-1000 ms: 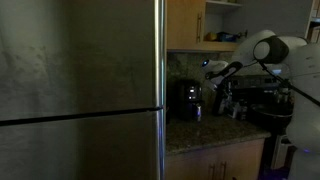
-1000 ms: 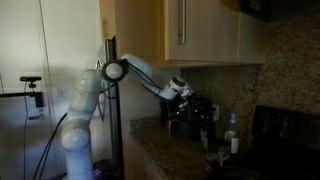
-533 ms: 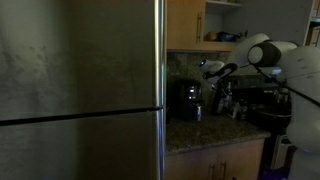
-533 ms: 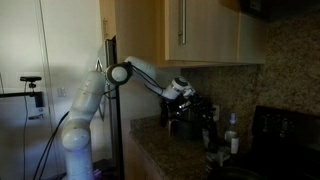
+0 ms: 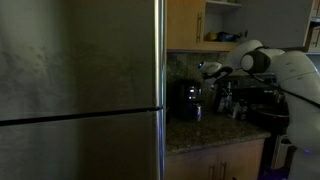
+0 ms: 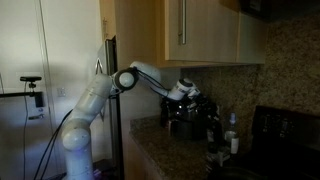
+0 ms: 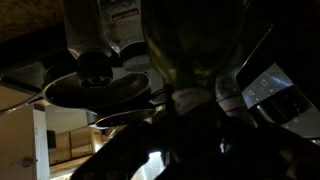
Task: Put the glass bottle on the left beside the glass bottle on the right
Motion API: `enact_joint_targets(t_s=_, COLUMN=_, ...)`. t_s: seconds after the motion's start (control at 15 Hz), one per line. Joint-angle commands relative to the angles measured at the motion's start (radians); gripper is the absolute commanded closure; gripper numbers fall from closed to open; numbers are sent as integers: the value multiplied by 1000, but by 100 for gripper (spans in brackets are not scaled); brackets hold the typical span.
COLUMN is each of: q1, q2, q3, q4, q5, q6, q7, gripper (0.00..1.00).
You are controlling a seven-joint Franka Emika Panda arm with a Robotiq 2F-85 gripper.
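The wrist view is dark and seems upside down. A dark green glass bottle (image 7: 190, 40) fills its middle, with the neck (image 7: 186, 100) pointing toward my gripper (image 7: 190, 150). A second glass bottle (image 7: 100, 40) with a round cap stands beside it. The fingers are black shapes, so I cannot tell whether they are open. In both exterior views my gripper (image 6: 213, 115) (image 5: 210, 70) hovers over the counter under the cabinets. The bottles (image 6: 232, 130) (image 5: 224, 98) stand below and past it.
A black coffee machine (image 6: 185, 115) (image 5: 188, 98) stands on the granite counter (image 6: 160, 150) below the gripper. Wooden cabinets (image 6: 180, 30) hang close above. A tall steel fridge (image 5: 80, 90) blocks much of an exterior view. A stove (image 6: 285, 125) sits beyond the bottles.
The arm's elbow has swung closer to the counter. The gripper has shifted a little toward the bottles.
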Motion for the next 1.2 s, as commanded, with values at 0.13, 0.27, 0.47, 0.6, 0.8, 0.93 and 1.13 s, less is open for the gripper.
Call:
enact_joint_targets(t_s=0.13, q1=14, q2=201, q3=-32, q4=312, q5=52, q6=-119, q7=-23, gripper=93)
enact_joint_targets(t_s=0.27, q1=8, q2=251, q3=-34, q4=385, q5=78, q6=-147, q7=-38, gripper=93)
enact_joint_targets(t_s=0.47, q1=2, q2=314, q3=-48, q4=482, q5=112, q6=-193, q7=-59, gripper=93)
enact_joint_targets(t_s=0.6, q1=0, q2=339, q3=-54, q4=532, q5=139, q6=-236, q7=-114, gripper=93)
enact_joint_targets(t_s=0.8, q1=-1, q2=364, q3=-70, q4=597, q5=178, q6=-299, q7=-169, gripper=49)
enact_joint_targets(t_s=0.93, q1=-1, q2=376, q3=-79, q4=626, q5=207, q6=-319, q7=-181, gripper=42)
enact_joint_targets(t_s=1.13, q1=-18, q2=378, q3=-56, q4=642, q5=205, q6=-319, q7=-154, gripper=18)
